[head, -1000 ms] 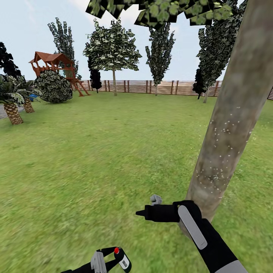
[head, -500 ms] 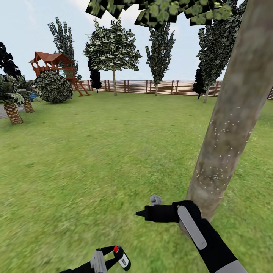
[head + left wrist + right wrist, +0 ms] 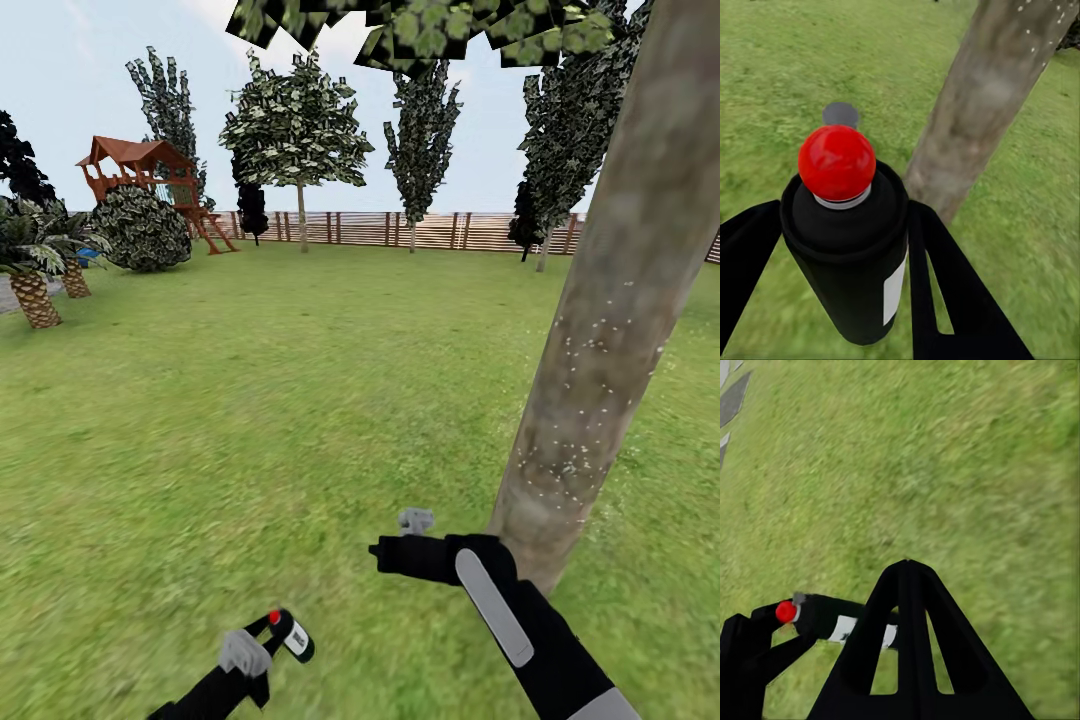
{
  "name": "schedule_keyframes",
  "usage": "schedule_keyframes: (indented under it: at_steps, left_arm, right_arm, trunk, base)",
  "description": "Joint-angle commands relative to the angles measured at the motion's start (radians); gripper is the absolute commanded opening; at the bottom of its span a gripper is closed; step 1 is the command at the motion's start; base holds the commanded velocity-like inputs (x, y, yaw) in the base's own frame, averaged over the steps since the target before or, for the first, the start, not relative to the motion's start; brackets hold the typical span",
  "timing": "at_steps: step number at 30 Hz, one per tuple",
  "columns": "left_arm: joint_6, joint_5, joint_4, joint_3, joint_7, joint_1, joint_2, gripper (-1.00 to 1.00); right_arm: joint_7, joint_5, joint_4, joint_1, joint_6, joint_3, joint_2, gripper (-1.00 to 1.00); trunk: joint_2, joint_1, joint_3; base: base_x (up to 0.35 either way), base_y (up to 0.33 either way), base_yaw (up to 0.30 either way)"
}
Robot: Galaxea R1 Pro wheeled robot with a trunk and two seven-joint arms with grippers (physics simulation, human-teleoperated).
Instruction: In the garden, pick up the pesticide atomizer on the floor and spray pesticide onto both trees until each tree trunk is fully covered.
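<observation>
L gripper [image 3: 282, 630], at 6 o'clock in head view, pinches a black can w/ red cap [image 3: 844, 225], white label on its side. R gripper [image 3: 907, 566] at 5 o'clock, fingers pressed together, empty. Tree trunk [image 3: 610, 320] just beyond at 3 o'clock, white pesticide specks [image 3: 580, 370] mid-bark. Lawn [image 3: 250, 400] around, fence [image 3: 400, 230] at 12.
</observation>
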Motion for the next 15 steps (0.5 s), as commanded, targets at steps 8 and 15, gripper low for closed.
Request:
schedule_keyframes:
  at_steps: [8, 15]
  left_arm:
    - [-0.003, 0.089, 0.005, -0.004, 0.009, 0.000, 0.004, -1.00]
    - [-0.003, 0.091, 0.003, -0.004, 0.009, 0.000, 0.004, -1.00]
  right_arm:
    - [0.004, 0.009, 0.008, -0.001, -0.015, 0.018, 0.001, -1.00]
    - [0.004, 0.009, 0.009, -0.001, -0.018, 0.018, -0.001, 1.00]
  trunk:
    - [-0.002, 0.001, -0.002]
    - [-0.002, 0.001, -0.002]
  base:
    - [0.000, 0.000, 0.000]
    - [0.000, 0.000, 0.000]
